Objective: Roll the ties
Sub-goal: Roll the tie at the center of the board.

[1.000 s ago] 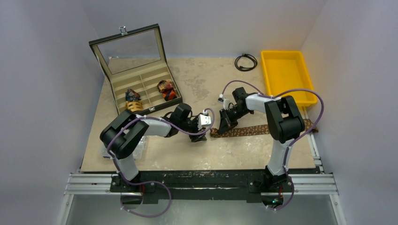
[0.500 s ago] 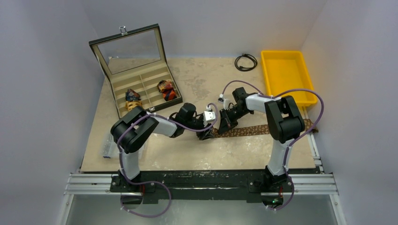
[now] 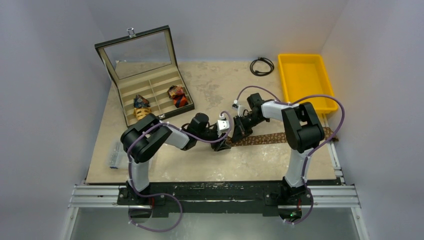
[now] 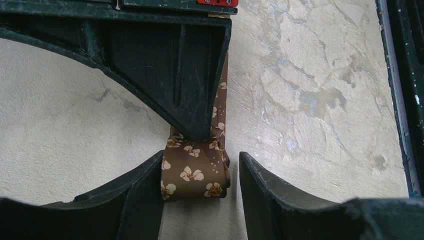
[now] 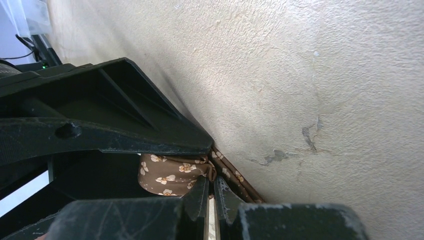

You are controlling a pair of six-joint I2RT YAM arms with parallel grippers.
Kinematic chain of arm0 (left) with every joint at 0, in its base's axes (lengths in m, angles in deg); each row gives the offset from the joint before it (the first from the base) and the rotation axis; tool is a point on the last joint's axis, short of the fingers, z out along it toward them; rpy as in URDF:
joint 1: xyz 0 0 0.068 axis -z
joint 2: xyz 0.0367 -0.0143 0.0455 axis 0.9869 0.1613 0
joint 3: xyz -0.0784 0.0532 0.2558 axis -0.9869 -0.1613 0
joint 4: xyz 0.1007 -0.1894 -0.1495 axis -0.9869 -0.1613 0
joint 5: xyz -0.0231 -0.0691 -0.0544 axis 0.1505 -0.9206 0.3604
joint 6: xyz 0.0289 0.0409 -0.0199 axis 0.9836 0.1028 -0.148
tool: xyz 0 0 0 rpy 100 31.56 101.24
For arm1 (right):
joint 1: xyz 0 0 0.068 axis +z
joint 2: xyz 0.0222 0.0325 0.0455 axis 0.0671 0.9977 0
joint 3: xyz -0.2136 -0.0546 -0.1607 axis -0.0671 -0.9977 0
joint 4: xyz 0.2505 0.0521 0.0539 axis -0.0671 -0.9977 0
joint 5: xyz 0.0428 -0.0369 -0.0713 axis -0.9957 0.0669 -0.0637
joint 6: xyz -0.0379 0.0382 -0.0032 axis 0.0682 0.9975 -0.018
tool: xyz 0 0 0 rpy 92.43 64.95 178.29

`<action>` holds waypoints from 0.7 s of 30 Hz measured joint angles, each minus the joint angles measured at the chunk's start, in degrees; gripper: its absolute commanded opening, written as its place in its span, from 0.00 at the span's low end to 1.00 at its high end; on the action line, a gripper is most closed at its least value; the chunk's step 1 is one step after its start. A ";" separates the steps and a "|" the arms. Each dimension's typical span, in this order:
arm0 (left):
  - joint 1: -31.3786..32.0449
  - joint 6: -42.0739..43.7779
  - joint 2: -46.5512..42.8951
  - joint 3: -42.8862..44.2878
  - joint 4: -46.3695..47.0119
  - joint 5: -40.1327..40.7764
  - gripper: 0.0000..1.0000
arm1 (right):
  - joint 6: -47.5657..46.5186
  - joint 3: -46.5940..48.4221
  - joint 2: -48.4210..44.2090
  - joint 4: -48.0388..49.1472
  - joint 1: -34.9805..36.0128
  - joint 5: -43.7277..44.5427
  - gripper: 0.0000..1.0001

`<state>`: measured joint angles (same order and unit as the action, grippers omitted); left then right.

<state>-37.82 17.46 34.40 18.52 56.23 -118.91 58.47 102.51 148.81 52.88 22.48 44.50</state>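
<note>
Table [image 3: 210, 85]: bears yellow bin [image 3: 281, 80]. Brown tie [image 3: 272, 137]: flat, reaching left from in front of bin, nearer the arms; coil [image 4: 192, 172] at end farthest from bin. Right gripper [image 5: 211, 186]: fingers together, pressing tie bin-side of coil. Left gripper [image 4: 197, 167]: jaws apart, straddling coil. Risk: lopsided squeeze may collapse coil.

Top cam sits above & behind my arm bases, looking down over the whole counter [image 3: 210, 90] from far off. Left wrist cam looks past my left gripper [image 4: 201, 167] down at the counter, v. close. Right wrist cam sits low by my right gripper [image 5: 211, 192], skimming the surface. Both wrist views share the brown tie [image 4: 192, 176] coil, which is tiny in the top view.
</note>
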 measured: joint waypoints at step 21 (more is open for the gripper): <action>-1.25 8.79 -5.38 0.72 -13.51 4.55 0.20 | 3.34 -0.35 0.61 6.43 2.71 -3.04 0.21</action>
<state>-39.07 26.25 29.02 19.24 42.72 -114.37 61.81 102.16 149.42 59.31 25.19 41.46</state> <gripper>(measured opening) 0.330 0.138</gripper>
